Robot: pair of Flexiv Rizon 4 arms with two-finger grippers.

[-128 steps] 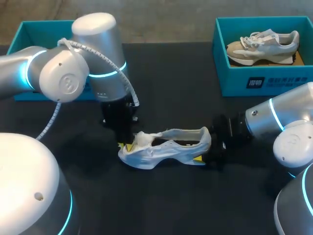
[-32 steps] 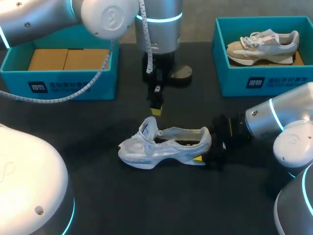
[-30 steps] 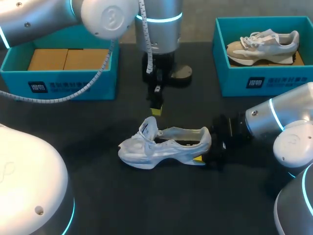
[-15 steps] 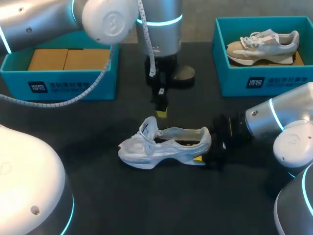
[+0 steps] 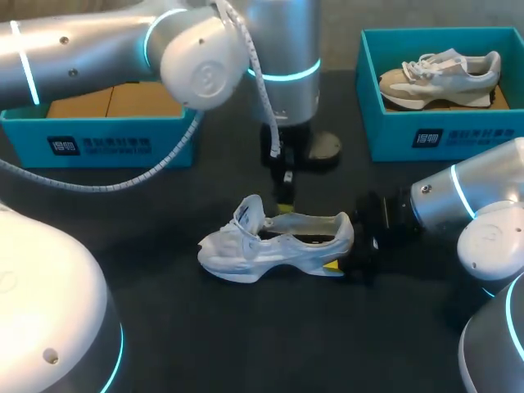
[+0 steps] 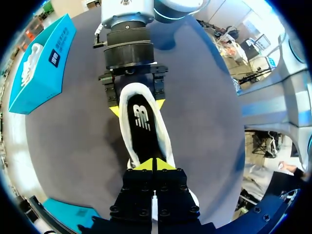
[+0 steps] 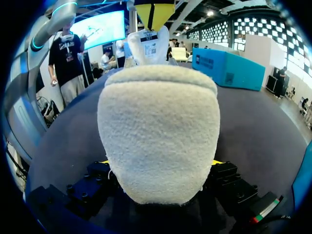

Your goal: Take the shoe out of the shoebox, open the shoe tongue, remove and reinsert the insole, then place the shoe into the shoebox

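Yellow tips of the left gripper are pressed flat together with nothing between them, hanging just above the one white shoe that lies out of any box. Directly under those closed tips the shoe's mouth gapes: a smooth dark insole lies inside a pale padded collar, and the soft tongue stands up beside the left gripper at the lace end. Ahead of the left gripper, at the far end of the shoe, the right gripper clamps the rounded, fleecy-looking heel, one yellow tip on each side, so the shoe sits upright on its sole on the dark matte table. Two grippers, two shoes, two boxes in all. Well apart from both grippers stand the teal card boxes, rectangular and open-topped: the right shoebox, beyond the right gripper, holds the second shoe, a beige and grey laced trainer lying on its side; the left shoebox, off to the left gripper's side under its arm, holds two flat brown cardboard pieces side by side
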